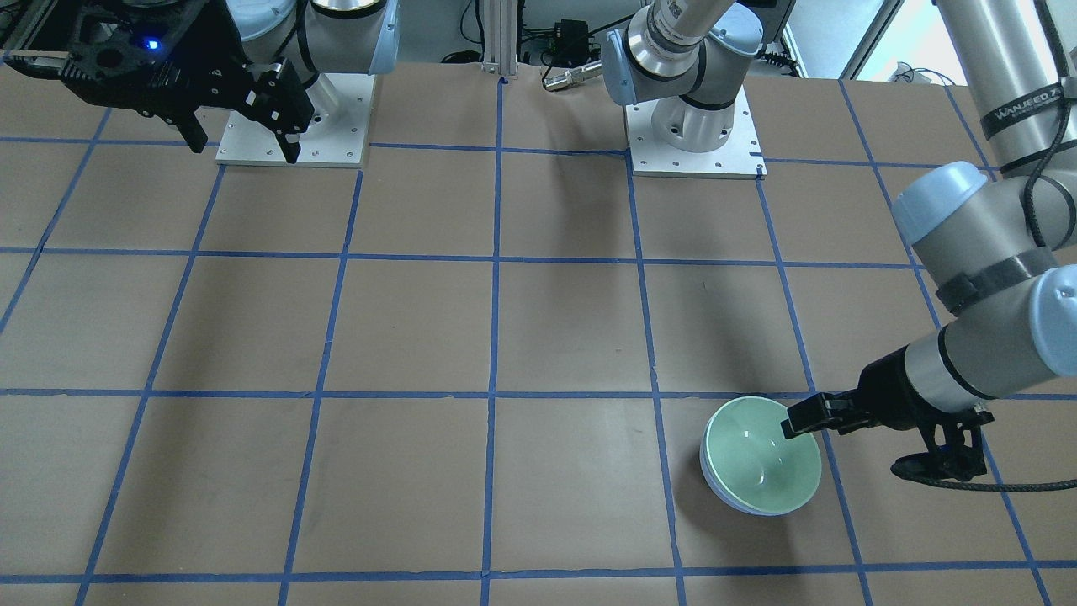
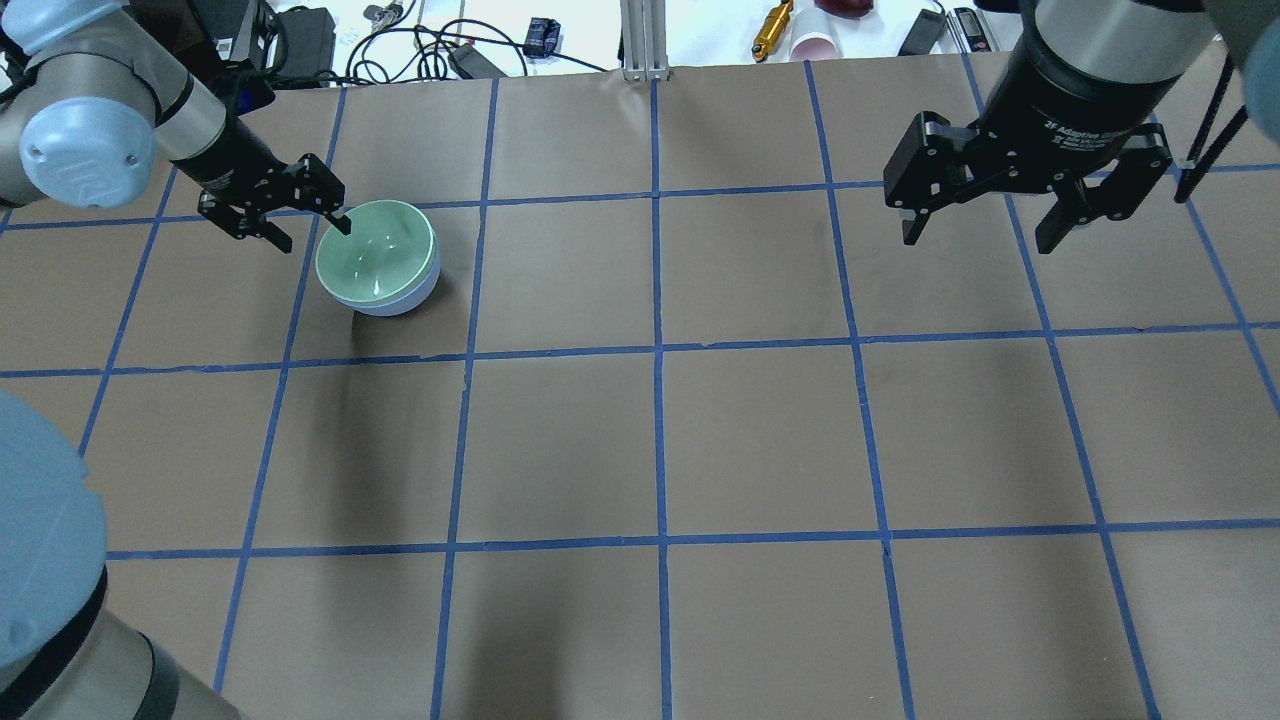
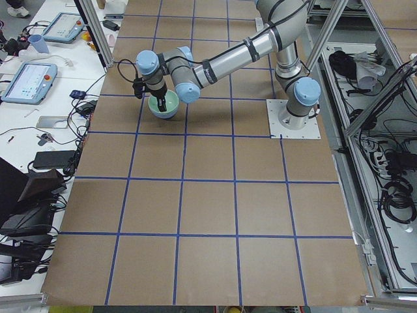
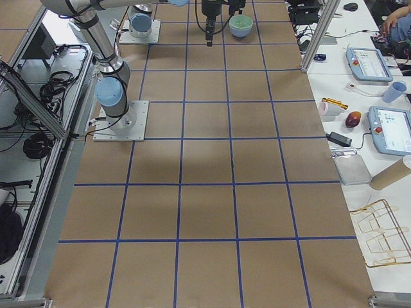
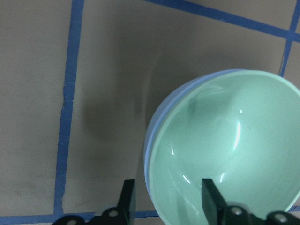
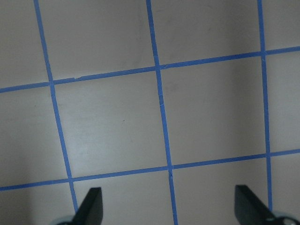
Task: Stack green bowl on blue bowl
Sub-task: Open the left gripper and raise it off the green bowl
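The green bowl (image 2: 375, 255) sits nested inside the blue bowl (image 2: 395, 303), whose pale rim and wall show beneath it, at the far left of the table. My left gripper (image 2: 312, 230) is open and hovers above the bowls' left rim, with neither finger inside the green bowl. The left wrist view shows the green bowl (image 5: 225, 150) in the blue bowl (image 5: 152, 136) beneath the fingers (image 5: 126, 197). The front view shows the same stack (image 1: 757, 459) and left gripper (image 1: 799, 421). My right gripper (image 2: 975, 235) is open and empty, high over the far right.
The table (image 2: 760, 430) is brown paper with a blue tape grid. Cables, an orange tool (image 2: 772, 28) and a pink cup (image 2: 815, 45) lie beyond its far edge. Both arm base plates (image 1: 694, 143) stand at the robot's side. The right wrist view shows only bare grid (image 6: 112, 122).
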Tool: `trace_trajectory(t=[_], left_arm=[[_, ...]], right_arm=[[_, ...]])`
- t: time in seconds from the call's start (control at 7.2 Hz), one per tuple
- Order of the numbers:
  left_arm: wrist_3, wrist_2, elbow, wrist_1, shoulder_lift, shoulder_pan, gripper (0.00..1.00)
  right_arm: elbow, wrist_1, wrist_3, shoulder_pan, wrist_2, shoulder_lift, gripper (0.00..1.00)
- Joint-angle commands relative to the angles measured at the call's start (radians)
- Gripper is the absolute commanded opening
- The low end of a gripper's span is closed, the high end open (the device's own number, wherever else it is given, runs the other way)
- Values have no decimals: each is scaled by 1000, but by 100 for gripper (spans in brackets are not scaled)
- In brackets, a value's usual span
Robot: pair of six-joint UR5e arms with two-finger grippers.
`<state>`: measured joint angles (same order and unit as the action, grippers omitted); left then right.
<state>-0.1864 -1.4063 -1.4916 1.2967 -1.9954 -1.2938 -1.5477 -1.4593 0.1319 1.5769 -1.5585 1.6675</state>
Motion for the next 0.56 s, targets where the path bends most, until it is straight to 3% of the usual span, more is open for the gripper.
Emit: trace_trajectory(t=[0.0,0.42], left_arm=[[33,-101,36,44,73,-108,92],[142,-105,22,114,197,-223,100]], right_arm=[[1,0,0,0,0,0,100],[1,0,0,0,0,0,100]])
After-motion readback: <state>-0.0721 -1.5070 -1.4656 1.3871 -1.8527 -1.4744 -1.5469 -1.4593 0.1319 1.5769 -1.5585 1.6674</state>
